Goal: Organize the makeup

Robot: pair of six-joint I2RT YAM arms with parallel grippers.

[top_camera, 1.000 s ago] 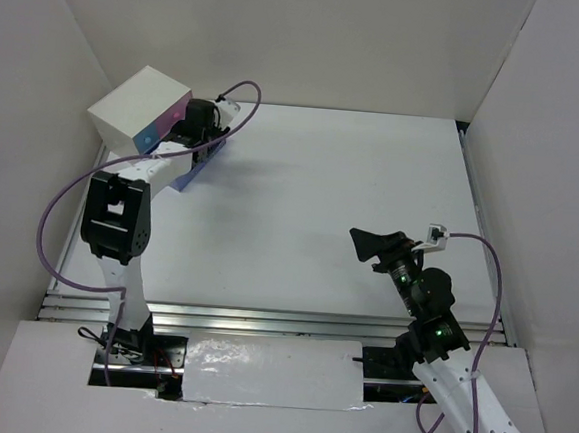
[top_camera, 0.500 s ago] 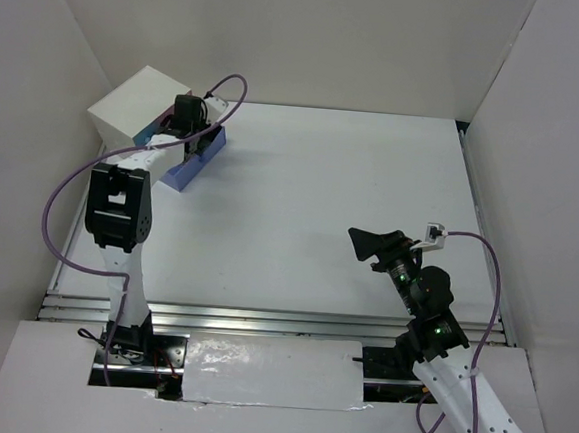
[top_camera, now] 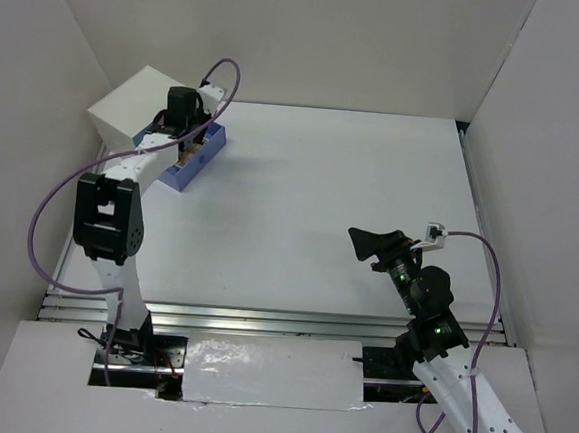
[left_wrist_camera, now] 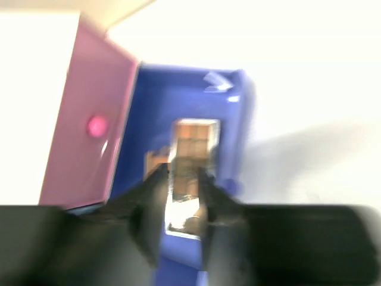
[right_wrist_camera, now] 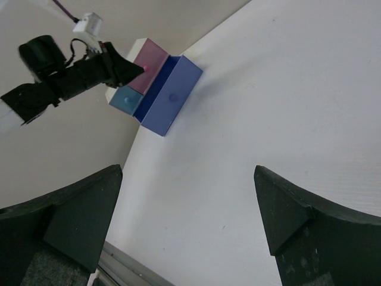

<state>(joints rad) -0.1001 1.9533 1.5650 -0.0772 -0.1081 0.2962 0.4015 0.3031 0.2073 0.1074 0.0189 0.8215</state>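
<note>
Jaws on your left gripper stood narrowly apart, one finger on each side of a flat tan-brown rectangular eyeshadow palette. The left wrist view was smeared, so I couldn't tell whether the pads clamped it or just flanked it.

The palette was inside the pulled-out blue plastic drawer, roughly mid-drawer. I couldn't tell whether it lay flat or stood on edge.

That drawer belonged to the white rectangular box at the far-left corner of the white table, close to the left wall. A pink drawer front with a round pink knob sat just beside the blue drawer, pushed shut. The right wrist view also showed a smaller teal drawer front next to the pink one, also shut.

Your left arm reached up to the box from the near side, with the wrist tipped down over the open drawer.

Your right gripper was spread wide with nothing between the fingers. It hung above the table on the right side, well apart from the box.
</note>
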